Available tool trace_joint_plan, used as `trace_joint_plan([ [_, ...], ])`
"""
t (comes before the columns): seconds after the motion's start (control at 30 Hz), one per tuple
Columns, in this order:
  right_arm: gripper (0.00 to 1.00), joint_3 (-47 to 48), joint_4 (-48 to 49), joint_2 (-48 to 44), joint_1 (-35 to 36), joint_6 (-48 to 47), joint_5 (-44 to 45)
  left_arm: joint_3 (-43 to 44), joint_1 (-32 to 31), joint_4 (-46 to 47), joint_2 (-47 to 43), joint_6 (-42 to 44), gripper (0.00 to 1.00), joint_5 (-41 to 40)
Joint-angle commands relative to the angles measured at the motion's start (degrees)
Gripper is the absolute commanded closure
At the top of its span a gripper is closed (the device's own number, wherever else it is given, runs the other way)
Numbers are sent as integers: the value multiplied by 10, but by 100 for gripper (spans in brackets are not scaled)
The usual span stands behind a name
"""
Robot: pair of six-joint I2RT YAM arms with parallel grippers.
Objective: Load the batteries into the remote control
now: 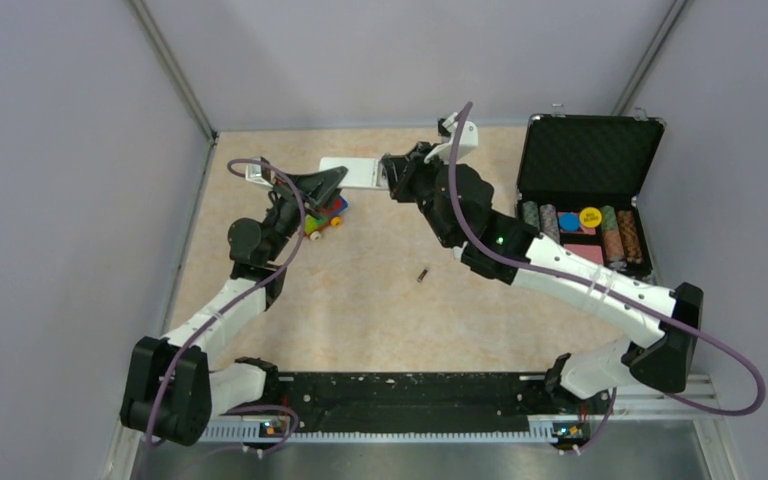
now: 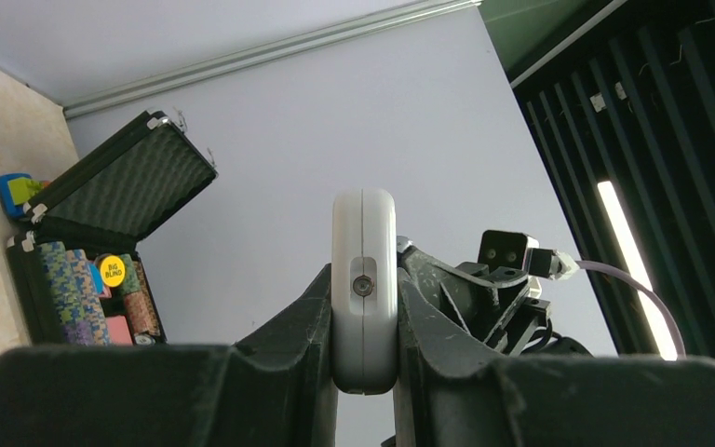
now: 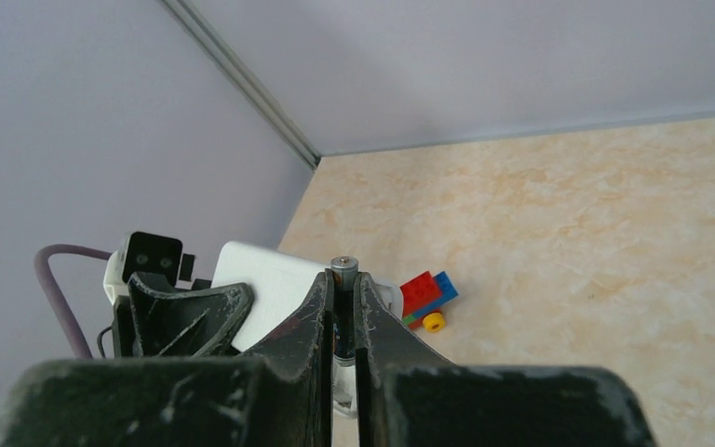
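The remote control (image 1: 355, 172) is clamped edge-on in my left tool (image 2: 364, 284), up off the desk (image 1: 380, 325). At its 3 o'clock end my right tool (image 3: 343, 293) is pinched narrow on a battery (image 3: 343, 267). The second battery (image 1: 422, 274) lies on the desk, 5 o'clock from the remote control.

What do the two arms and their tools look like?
The left arm and right arm have white shells, black joints and a looping purple cable each. The right one shows a green light. The left tool and right tool are black, scuffed.
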Motion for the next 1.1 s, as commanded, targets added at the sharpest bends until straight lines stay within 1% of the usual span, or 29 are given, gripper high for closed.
trace_joint_plan([
  [0.0,97,35,17,18,6,-34,26,3,-2,27,-9,-11,100,-15],
  [0.37,96,43,4,39,6,-26,15,1,-3,84,24,-38,100,-15],
  [0.57,96,58,-45,43,6,11,15,-1,-3,113,37,-44,100,-23],
  [0.8,97,66,-83,43,6,27,6,-5,-3,182,70,-61,100,-32],
  [0.93,97,75,-96,50,6,25,0,0,-3,177,74,-56,100,-26],
  [1.07,94,94,-126,63,6,33,24,3,-3,168,69,-52,100,-26],
])
